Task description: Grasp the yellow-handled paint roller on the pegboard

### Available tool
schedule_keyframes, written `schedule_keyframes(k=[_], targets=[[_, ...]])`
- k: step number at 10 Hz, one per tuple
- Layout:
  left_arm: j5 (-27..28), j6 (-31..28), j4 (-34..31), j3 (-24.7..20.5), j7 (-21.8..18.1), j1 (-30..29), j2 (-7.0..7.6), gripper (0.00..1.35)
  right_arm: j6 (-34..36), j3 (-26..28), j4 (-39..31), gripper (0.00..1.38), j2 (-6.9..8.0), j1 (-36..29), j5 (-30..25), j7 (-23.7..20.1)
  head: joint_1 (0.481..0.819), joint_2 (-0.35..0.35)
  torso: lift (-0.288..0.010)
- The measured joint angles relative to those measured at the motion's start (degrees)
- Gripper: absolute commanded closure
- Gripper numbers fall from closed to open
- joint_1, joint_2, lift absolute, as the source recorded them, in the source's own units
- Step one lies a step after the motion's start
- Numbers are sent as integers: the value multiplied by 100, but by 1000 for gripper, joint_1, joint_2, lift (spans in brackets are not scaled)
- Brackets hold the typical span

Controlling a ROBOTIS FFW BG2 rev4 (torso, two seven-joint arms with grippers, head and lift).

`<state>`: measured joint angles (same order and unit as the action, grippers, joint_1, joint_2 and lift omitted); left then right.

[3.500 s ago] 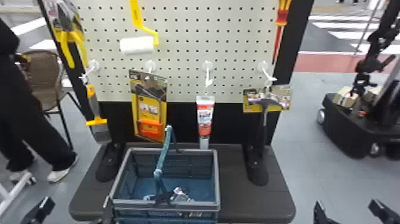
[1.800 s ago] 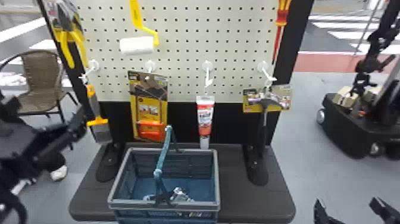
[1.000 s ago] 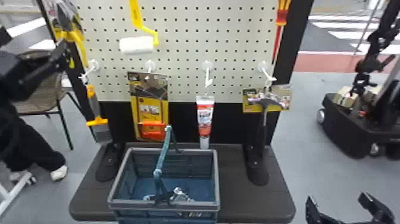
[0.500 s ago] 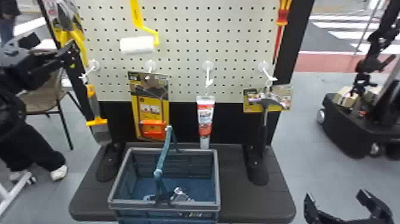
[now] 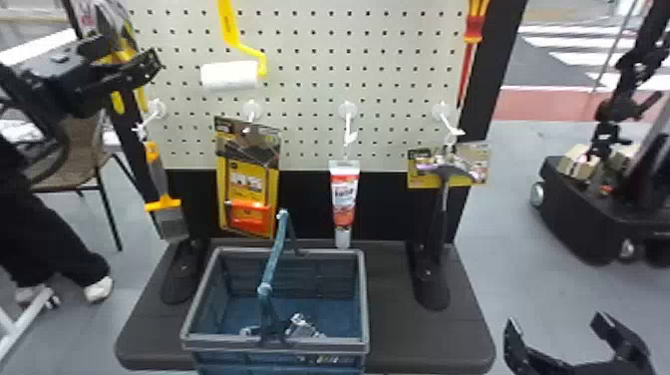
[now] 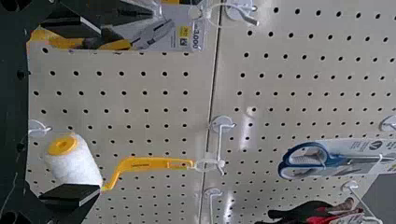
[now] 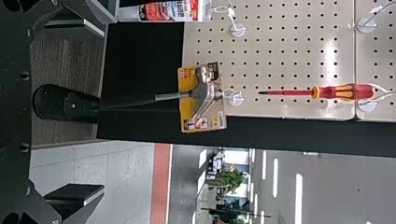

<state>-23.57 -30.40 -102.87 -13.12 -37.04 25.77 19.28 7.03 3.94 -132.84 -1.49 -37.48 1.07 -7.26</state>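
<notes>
Right gripper point(image 5: 566, 339): nearest you, low at the right corner of the table point(image 5: 428, 344), fingers spread wide, nothing in them. Its own wrist view point(image 7: 74, 109) confirms the gap.

Basket point(image 5: 274, 344): on the table's front edge, blue handle upright. There is something metallic on its floor, and you cannot make out what.

Pegboard point(image 5: 349, 60), lower row: orange-and-yellow pack point(image 5: 247, 179), tube point(image 5: 344, 194), hammer point(image 5: 441, 174). The right wrist view gives you the screwdriver point(image 7: 327, 92) whole on its hook, beside the hammer point(image 7: 201, 93). The head view cuts the screwdriver point(image 5: 471, 30) at the top edge.

Left gripper point(image 5: 127, 55): raised at the pegboard's left edge, fingers released and wide apart, holding nothing. It covers part of the yellow-handled pliers point(image 5: 117, 94).

Paint roller point(image 5: 229, 75): on the pegboard's upper row, to the right of the left gripper and apart from it, at about the same height. In the head view the yellow handle runs out of the top edge. The left wrist view shows you the paint roller point(image 6: 140, 164) complete, with the handle's end on a white hook point(image 6: 210, 164) and the white sleeve toward the gripper point(image 6: 70, 112). There the sleeve overlaps one of the fingers point(image 6: 70, 193) without contact. That view also shows blue-handled scissors point(image 6: 327, 158) farther along the pegboard point(image 6: 140, 102).
</notes>
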Motion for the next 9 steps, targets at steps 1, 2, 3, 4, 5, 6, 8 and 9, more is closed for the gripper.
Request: schedule_keyframes(k=[1, 2, 3, 4, 5, 6, 8, 9], targets=[[55, -89, 160, 105, -132, 213, 5, 144, 0, -7, 10, 137, 0, 27, -2, -15, 549, 0, -100], [140, -186, 350, 219, -339, 445, 6, 144, 0, -8, 16, 137, -2, 49, -7, -26, 549, 0, -100], [185, -280, 558, 340, -506, 657, 3, 144, 0, -8, 19, 137, -6, 70, -13, -37, 549, 0, -100], [194, -357, 721, 475, -601, 836, -3, 144, 0, -8, 32, 137, -8, 94, -17, -44, 549, 0, -100], [195, -394, 894, 638, -678, 1006, 10, 144, 0, -8, 48, 137, -13, 112, -19, -50, 549, 0, -100], [138, -411, 1164, 808, -813, 1180, 38, 144, 0, -11, 61, 137, -22, 127, -20, -56, 549, 0, -100], [69, -433, 1597, 1141, -955, 1501, 126, 144, 0, -21, 84, 137, -46, 160, -20, -56, 549, 0, -100], [186, -439, 1640, 1262, -964, 1655, 143, 144, 0, -23, 84, 137, -58, 171, -23, -56, 549, 0, -100]])
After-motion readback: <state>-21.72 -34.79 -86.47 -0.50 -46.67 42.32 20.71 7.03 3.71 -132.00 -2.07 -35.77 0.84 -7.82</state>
